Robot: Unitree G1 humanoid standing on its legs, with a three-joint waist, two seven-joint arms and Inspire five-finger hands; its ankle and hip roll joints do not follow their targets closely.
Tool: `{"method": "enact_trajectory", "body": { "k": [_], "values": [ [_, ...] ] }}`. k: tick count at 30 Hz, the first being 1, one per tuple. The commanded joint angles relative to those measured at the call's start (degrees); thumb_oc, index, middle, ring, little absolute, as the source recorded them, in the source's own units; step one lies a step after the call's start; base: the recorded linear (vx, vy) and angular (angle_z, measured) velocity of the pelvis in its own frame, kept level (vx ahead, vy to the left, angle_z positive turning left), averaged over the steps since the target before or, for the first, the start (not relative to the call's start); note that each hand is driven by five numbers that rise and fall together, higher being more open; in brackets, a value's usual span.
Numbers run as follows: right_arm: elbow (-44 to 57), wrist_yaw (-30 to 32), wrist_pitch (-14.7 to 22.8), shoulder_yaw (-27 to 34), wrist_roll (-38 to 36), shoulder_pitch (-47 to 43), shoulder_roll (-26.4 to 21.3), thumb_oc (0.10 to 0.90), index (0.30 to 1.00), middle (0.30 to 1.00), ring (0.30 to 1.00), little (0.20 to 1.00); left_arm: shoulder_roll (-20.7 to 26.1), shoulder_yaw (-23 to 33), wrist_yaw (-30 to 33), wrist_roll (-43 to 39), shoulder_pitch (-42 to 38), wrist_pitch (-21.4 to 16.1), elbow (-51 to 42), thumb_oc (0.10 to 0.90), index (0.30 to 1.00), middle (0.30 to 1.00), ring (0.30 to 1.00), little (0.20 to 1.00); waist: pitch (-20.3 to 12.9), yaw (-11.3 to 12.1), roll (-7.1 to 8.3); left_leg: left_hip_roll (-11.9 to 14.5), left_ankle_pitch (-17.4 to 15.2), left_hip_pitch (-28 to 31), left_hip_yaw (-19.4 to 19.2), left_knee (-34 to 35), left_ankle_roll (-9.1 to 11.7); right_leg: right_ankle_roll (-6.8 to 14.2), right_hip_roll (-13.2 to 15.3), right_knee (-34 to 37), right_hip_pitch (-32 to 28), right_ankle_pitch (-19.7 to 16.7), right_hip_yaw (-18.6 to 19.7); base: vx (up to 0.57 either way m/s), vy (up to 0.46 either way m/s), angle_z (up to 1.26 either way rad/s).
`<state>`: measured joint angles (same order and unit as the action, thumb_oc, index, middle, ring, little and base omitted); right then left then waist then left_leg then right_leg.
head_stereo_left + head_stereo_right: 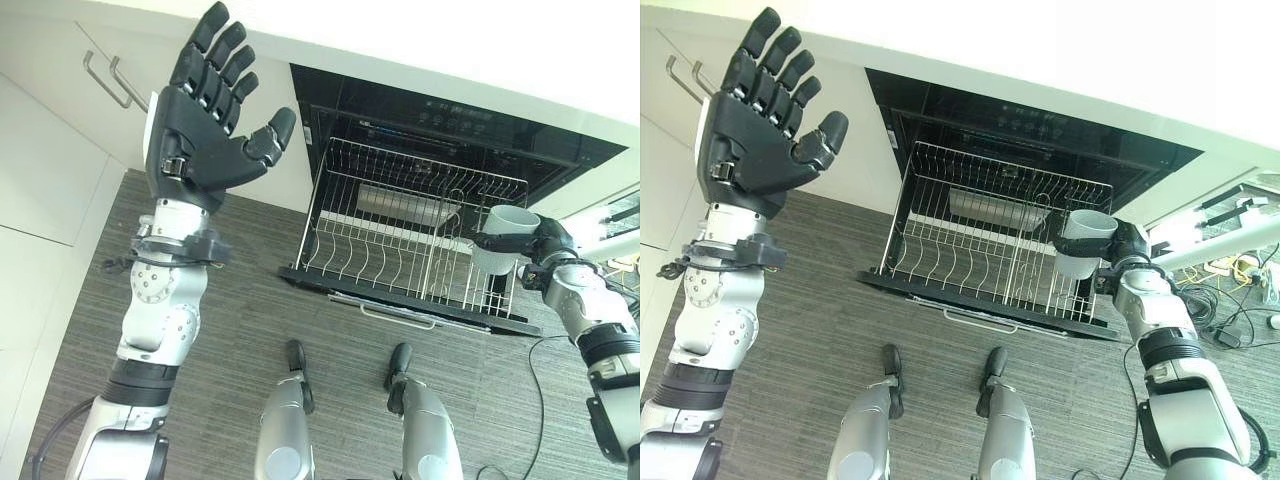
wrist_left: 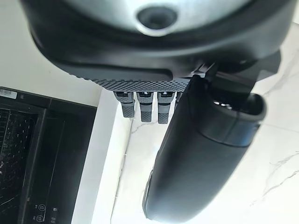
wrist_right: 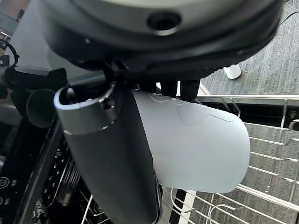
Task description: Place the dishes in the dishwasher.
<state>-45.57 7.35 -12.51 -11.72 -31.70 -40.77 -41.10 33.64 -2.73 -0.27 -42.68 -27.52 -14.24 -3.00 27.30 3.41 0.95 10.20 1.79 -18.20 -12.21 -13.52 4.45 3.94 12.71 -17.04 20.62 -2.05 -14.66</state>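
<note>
**Cup held over the pulled-out dishwasher rack**

Grey wood-grain floor (image 1: pixel 230 300) underfoot, running up to white cabinets (image 1: pixel 40 150) with bent metal handles (image 1: pixel 105 80) on the left. White marbled countertop (image 2: pixel 243 186) above, over the black open dishwasher (image 1: pixel 450 120), a row of controls along its upper edge. Wire rack (image 1: pixel 400 240) drawn out over the floor behind its front panel, rows of upright tines across its bottom, a pale shallow dish (image 1: pixel 995 210) lying toward the back. Off to the right, a tangle of cables on the floor.

Right hand (image 1: pixel 1130 245) curled round a white cup (image 1: pixel 1085 240) at the right end of the rack, just above the wires; thumb on one side of the cup, fingers on the other, as seen in the right wrist view (image 3: pixel 196 149). Cup plain, smooth, glossy, cylindrical with a rounded base edge, rim up and tilted slightly; handle not discernible.

Left hand (image 1: pixel 205 125) raised high before the cabinets, palm showing, fingers straight and spread, thumb out to the side, empty, well apart from the rack.
</note>
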Motion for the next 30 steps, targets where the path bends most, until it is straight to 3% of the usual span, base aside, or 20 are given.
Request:
{"method": "enact_trajectory", "body": {
  "k": [1, 2, 3, 23, 30],
  "values": [
    [1.2, 0.5, 2.5, -2.7, -0.1, -6.4, -6.0, 0.4, 0.3, 0.3, 0.3, 0.3, 2.3, -1.2, 0.4, -1.3, -4.7, -8.2, -6.3, 0.8, 0.9, 0.9, 0.9, 0.9, -4.4, -0.1, -0.93, -0.2, -10.8, 0.0, 5.0, -3.7, 1.5, 3.7, 0.7, -0.2, -2.3, 8.0, 1.1, 0.0, 0.0, 0.0],
    [1.0, 0.8, 2.0, -2.7, -0.5, -6.7, -6.1, 0.497, 0.446, 0.446, 0.446, 0.446, 2.3, -1.2, 0.4, -1.2, -4.7, -8.2, -6.4, 0.8, 0.9, 0.9, 0.9, 0.9, -4.3, -0.1, -0.97, -0.2, -10.8, 0.1, 4.9, -3.7, 1.5, 3.7, 0.7, -0.2, -2.3, 8.0, 1.1, 0.0, 0.0, 0.0],
    [0.8, 0.9, 1.7, -2.7, -0.9, -6.8, -6.1, 0.8, 0.9, 0.9, 0.9, 0.9, 2.4, -1.2, 0.4, -1.3, -4.6, -8.2, -6.4, 0.8, 0.9, 0.9, 0.9, 0.9, -4.2, -0.1, -1.03, -0.2, -10.8, 0.1, 5.0, -3.7, 1.5, 3.7, 0.7, -0.2, -2.3, 7.9, 1.1, 0.0, 0.0, 0.0],
    [4.5, 2.9, -0.2, -1.8, 2.3, -7.6, -9.2, 0.8, 0.9, 0.9, 0.9, 0.9, 3.5, -1.2, 0.9, -1.6, -3.0, -7.4, -7.3, 0.8, 0.9, 0.9, 0.9, 0.9, -4.3, -0.8, -0.8, -0.2, -11.2, 0.9, 4.1, -3.7, 1.4, 3.8, 0.4, -0.2, -2.4, 7.6, 1.2, 0.0, 0.0, 0.0],
    [11.0, 5.8, 2.7, 1.4, 2.0, -6.6, -9.6, 0.8, 0.9, 0.9, 0.9, 0.9, 3.5, -0.3, 1.0, -1.4, -1.5, -8.1, -7.7, 0.8, 0.9, 0.9, 0.9, 0.9, -4.6, -1.4, -1.06, 0.0, -11.3, 1.5, 3.8, -3.7, 1.3, 3.8, 0.4, -0.2, -2.7, 7.7, 1.5, 0.0, 0.0, 0.0]
  ]
}}
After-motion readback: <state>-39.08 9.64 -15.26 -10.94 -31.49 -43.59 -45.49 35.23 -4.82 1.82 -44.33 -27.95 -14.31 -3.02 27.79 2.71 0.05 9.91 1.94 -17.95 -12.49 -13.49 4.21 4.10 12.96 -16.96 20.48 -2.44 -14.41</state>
